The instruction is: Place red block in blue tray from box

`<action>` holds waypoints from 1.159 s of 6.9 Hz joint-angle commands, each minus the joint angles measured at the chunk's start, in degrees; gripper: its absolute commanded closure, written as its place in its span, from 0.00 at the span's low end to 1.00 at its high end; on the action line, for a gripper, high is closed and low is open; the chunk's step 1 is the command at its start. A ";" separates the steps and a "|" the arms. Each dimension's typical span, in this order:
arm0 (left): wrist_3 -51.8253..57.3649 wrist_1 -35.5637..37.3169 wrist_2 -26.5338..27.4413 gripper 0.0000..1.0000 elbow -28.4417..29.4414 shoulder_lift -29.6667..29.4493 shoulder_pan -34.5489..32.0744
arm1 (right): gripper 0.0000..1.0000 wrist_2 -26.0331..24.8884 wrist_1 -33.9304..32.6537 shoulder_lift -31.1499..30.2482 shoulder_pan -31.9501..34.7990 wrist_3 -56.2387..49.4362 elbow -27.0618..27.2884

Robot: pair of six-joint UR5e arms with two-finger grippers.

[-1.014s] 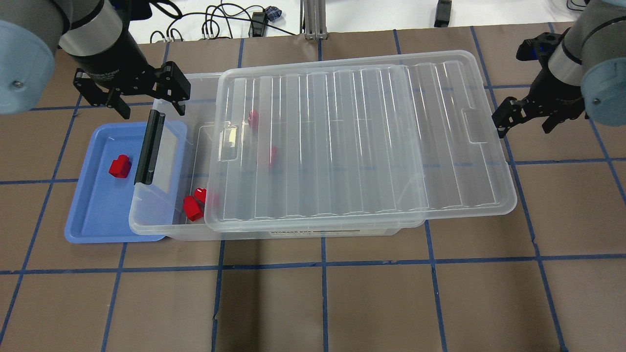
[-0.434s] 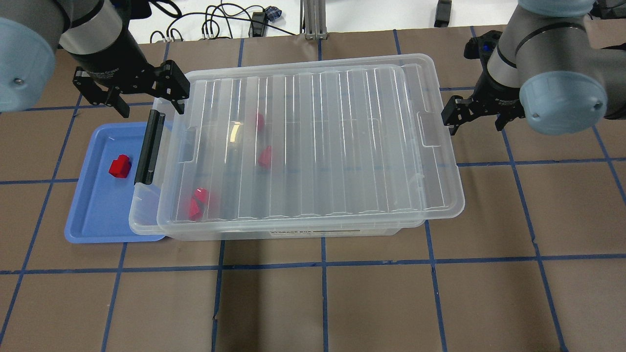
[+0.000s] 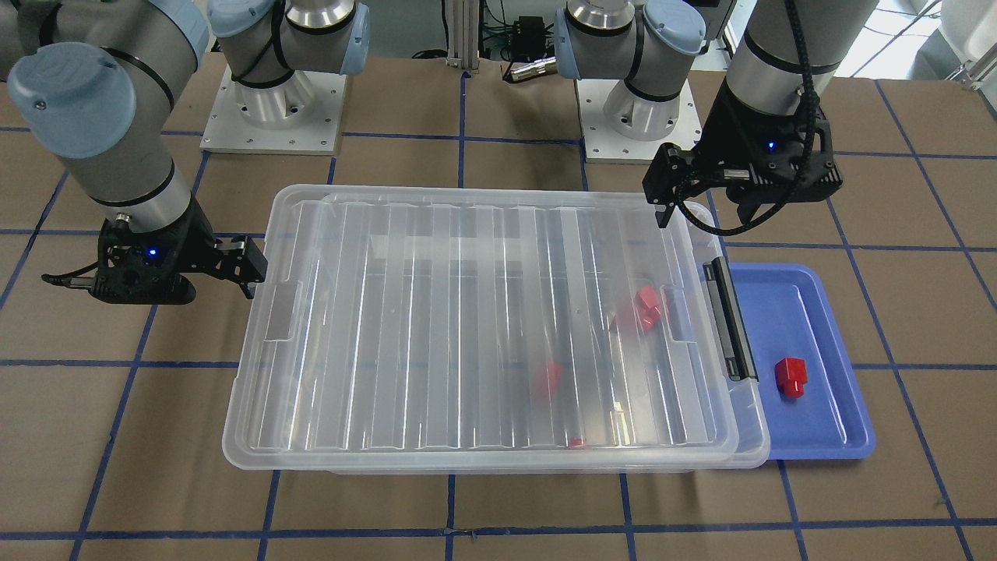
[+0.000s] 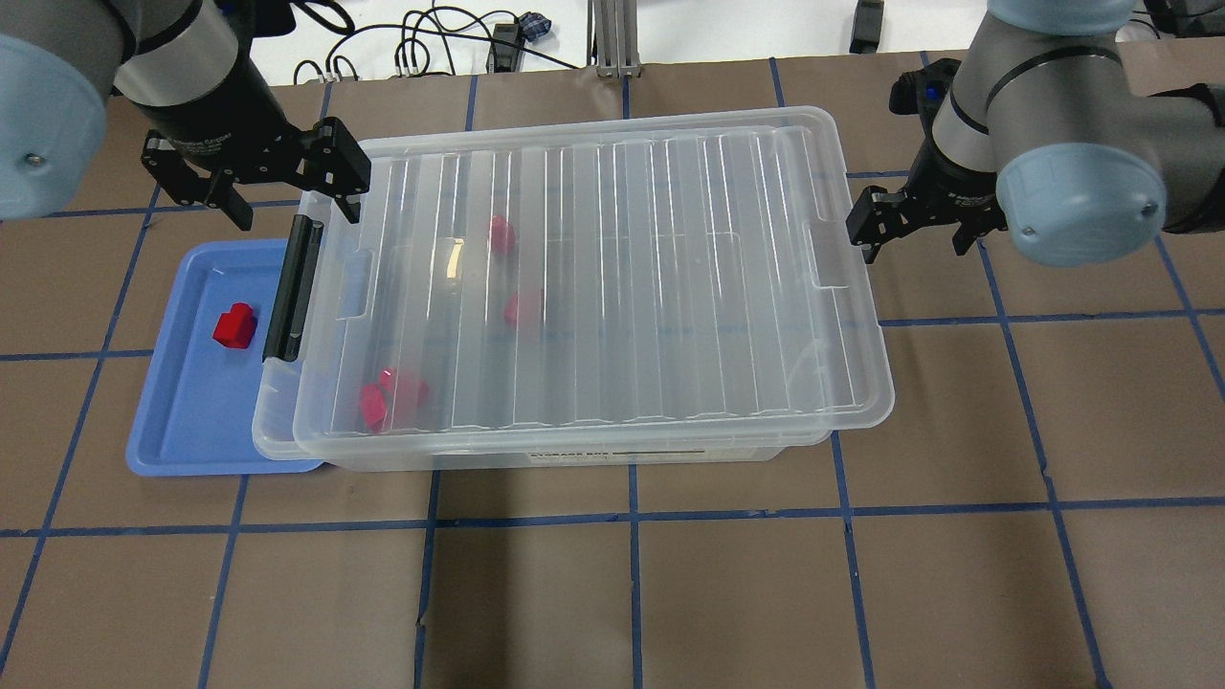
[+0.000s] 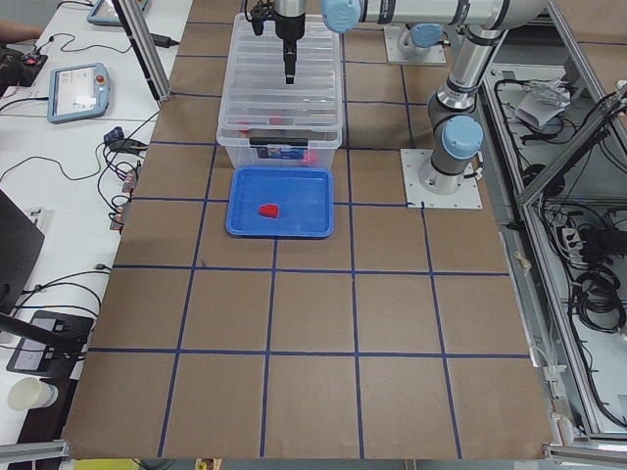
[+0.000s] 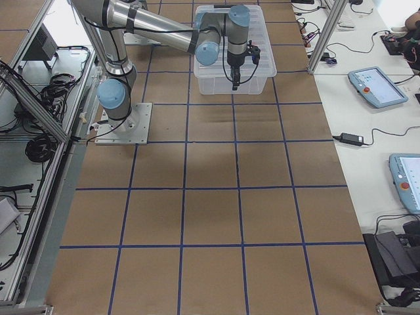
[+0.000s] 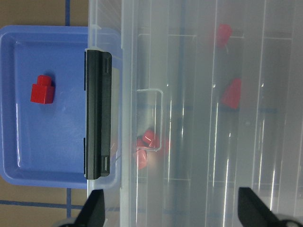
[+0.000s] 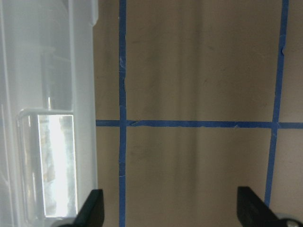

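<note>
One red block (image 4: pixel 234 325) lies in the blue tray (image 4: pixel 191 421), which sits at the latch end of the box (image 4: pixel 574 455). The ribbed clear lid (image 4: pixel 670 287) covers the box. Several more red blocks (image 4: pixel 498 233) show blurred through the lid. My left gripper (image 4: pixel 295 209) is open and empty, above the box's far left corner by the black latch (image 4: pixel 292 287). My right gripper (image 4: pixel 914 244) is open and empty, just off the lid's right short end. In the left wrist view the block (image 7: pixel 42 90) lies in the tray (image 7: pixel 28 151).
The box's latch end overhangs the tray's right side. The brown table (image 4: pixel 670 593) has a blue tape grid. Cables (image 4: pixel 431 43) lie past the far edge. The two arm bases (image 3: pixel 273 101) stand behind the box in the front-facing view.
The lid has slid left and now covers all but a strip at the box's latch end, hiding the blocks that lay uncovered. My right gripper has moved left along with it. The left arm has not moved.
</note>
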 commanded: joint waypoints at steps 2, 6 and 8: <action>0.00 0.00 0.09 0.00 -0.03 0.18 0.01 | 0.00 -0.23 3.75 -1.74 0.08 -0.25 -5.47; 0.00 -0.18 0.09 0.00 -0.12 0.09 -0.08 | 0.00 -0.05 17.65 -4.39 6.04 3.86 -16.21; -0.09 -0.52 0.00 0.00 -0.12 0.00 -0.08 | 0.00 0.03 17.67 -4.22 6.15 3.79 -15.52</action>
